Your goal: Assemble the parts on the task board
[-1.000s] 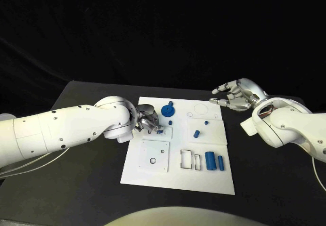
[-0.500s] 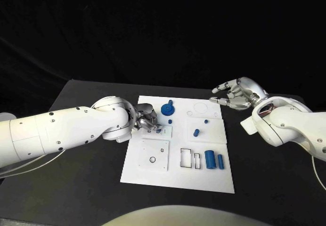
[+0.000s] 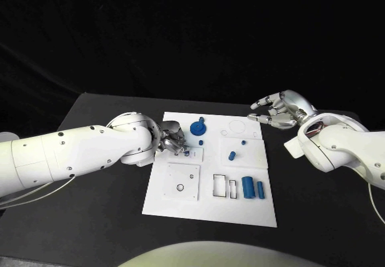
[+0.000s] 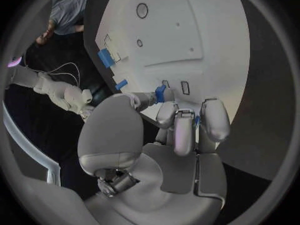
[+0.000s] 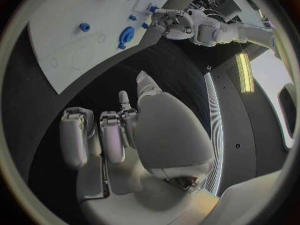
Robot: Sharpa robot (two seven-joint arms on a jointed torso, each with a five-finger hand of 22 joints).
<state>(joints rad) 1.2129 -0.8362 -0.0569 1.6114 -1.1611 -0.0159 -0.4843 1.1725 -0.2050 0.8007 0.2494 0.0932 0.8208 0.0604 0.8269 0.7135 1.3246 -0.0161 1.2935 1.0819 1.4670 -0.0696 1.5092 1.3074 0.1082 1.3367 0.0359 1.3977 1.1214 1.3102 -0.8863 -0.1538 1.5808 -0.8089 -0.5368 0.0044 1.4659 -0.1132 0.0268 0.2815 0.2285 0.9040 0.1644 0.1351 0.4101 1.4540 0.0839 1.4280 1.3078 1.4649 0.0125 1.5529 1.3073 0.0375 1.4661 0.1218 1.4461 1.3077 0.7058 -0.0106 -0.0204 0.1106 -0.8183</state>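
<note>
Lighting is dim against a black backdrop. The task board [image 3: 210,208] shows bright, nearly glaring. Wrist views bend straight edges strongly.

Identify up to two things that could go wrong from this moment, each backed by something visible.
1. The left hand pinches a small blue part only at its fingertips above the task board; it could slip or seat crooked.
2. The blue disc sits close beside that hand and might get knocked.

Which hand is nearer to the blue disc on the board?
Left. The left hand is just beside the disc, over the board; the right hand hovers off the board's far right corner.
</note>
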